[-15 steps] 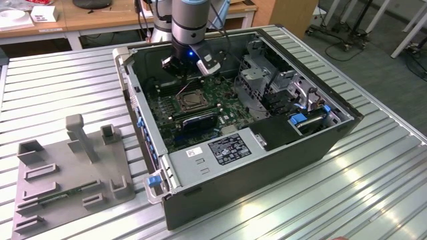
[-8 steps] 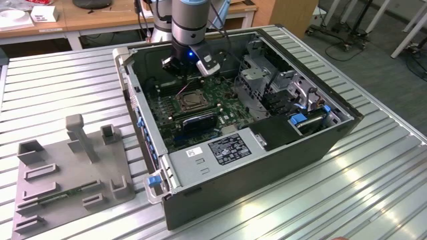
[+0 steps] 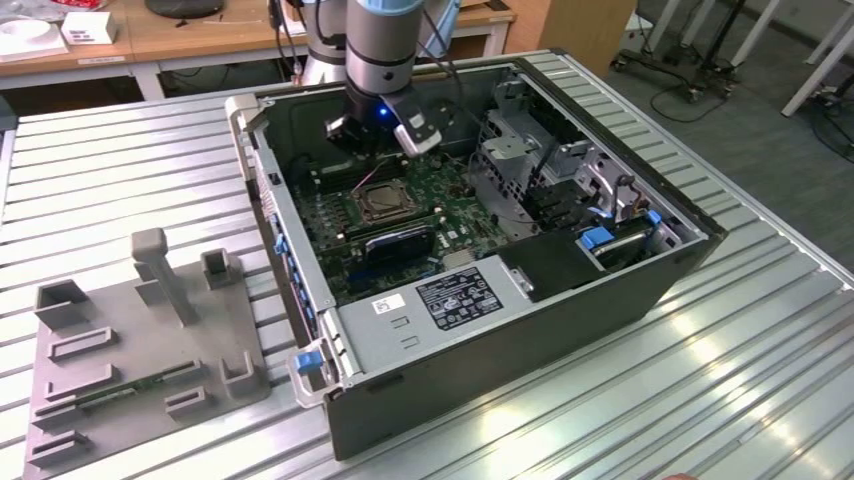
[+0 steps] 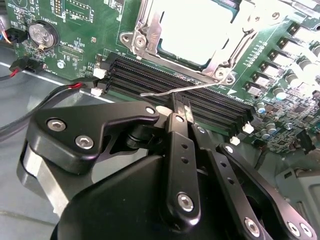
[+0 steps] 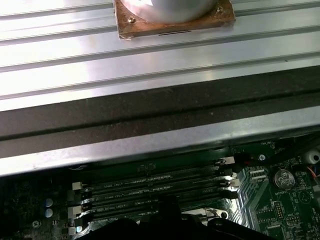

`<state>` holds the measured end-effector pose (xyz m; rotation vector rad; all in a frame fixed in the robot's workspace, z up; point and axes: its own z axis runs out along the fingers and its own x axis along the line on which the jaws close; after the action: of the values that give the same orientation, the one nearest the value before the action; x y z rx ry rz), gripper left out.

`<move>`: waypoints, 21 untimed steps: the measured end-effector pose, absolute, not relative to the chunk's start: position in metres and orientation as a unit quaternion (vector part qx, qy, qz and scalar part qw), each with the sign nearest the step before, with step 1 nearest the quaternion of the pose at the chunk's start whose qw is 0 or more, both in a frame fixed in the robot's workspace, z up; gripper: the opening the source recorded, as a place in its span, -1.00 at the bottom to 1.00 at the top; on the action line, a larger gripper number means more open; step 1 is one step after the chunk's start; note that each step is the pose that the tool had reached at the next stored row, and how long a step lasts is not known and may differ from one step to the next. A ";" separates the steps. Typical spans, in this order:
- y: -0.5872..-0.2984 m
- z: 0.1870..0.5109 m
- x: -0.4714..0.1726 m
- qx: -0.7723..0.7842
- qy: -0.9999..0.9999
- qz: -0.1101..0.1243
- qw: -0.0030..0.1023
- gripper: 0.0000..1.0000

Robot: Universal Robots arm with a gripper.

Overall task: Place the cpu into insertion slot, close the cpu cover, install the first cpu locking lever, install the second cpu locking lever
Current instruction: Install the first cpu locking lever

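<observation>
Gripper (image 4: 176, 105), fingers (image 4: 175, 131) pressed together, sits at the wire lever (image 4: 154, 93) mid-frame in the second wrist view; a slip could spring it against the memory slots (image 4: 212, 107).

Counter (image 3: 120, 170): ribbed silver metal, with slats running across the whole surface. Bright light glares off the slats toward the exterior view's lower right. Behind the counter, a light wooden desk (image 3: 200, 45) carries white boxes (image 3: 87, 27). A wooden panel (image 3: 587, 30) stands beside the desk. Floor (image 3: 761, 120): grey, with wheeled stand bases (image 3: 663, 75) and white legs (image 3: 821, 55) at the exterior view's upper right.
</observation>
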<state>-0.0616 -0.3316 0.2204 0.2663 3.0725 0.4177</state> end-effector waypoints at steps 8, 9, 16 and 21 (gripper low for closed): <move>-0.333 0.215 -0.059 0.086 0.987 0.138 0.014 -0.79; -0.333 0.215 -0.059 0.087 0.986 0.138 0.014 -0.79; -0.334 0.210 -0.054 0.087 0.986 0.139 0.014 -0.79; -0.334 0.208 -0.052 0.088 0.986 0.139 0.014 -0.79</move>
<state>-0.0523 -0.3343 0.2084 0.2726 3.0720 0.4336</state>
